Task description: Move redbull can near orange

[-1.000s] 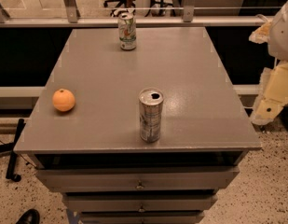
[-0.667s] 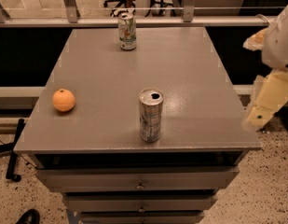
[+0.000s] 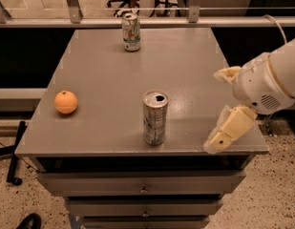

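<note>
The redbull can, slim and silver-grey with a shiny top and a dark drinking hole, stands upright near the front middle of the grey table. The orange lies on the table's left side, well apart from the can. My gripper hangs at the table's right front edge, to the right of the can and not touching it. Its two cream fingers are spread wide apart and hold nothing.
A white can with green and red markings stands at the table's far edge. Drawers sit under the tabletop. A railing and glass panels run behind the table. A dark shoe shows on the floor at the lower left.
My arm and gripper have moved left, from beyond the table's right edge in over its right front corner. The can, the orange and the white can have not moved.
</note>
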Tool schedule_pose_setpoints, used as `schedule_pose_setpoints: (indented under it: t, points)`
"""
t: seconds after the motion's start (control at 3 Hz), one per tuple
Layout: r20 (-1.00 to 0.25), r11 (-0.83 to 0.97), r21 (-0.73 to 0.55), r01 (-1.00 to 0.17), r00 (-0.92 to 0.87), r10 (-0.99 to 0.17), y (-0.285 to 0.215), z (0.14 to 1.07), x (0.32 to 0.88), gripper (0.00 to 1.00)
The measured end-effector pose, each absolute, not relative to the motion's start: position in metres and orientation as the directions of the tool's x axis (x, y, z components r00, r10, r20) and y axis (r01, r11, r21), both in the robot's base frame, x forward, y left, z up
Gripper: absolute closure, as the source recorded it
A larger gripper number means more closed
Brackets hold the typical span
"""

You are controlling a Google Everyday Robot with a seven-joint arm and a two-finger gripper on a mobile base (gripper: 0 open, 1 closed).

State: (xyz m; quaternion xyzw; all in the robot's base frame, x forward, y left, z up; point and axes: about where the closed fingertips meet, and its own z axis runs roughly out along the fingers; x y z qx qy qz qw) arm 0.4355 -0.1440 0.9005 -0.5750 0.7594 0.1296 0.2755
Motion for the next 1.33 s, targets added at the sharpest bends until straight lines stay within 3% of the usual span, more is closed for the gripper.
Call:
schedule_pose_setpoints:
  t: [0.67, 1.0, 1.33]
  points:
    - [-0.833, 0.245, -0.012, -0.969, -0.126, -0.539, -0.07, 0.882, 0.448, 0.0]
    - [-0.903, 0.214, 0.01, -0.977, -0.1, -0.418, -0.04, 0.882, 0.45, 0.16]
    - [-0.936, 0.207, 0.014, -0.978, -0.085, -0.34, -0.023, 0.884, 0.45, 0.4]
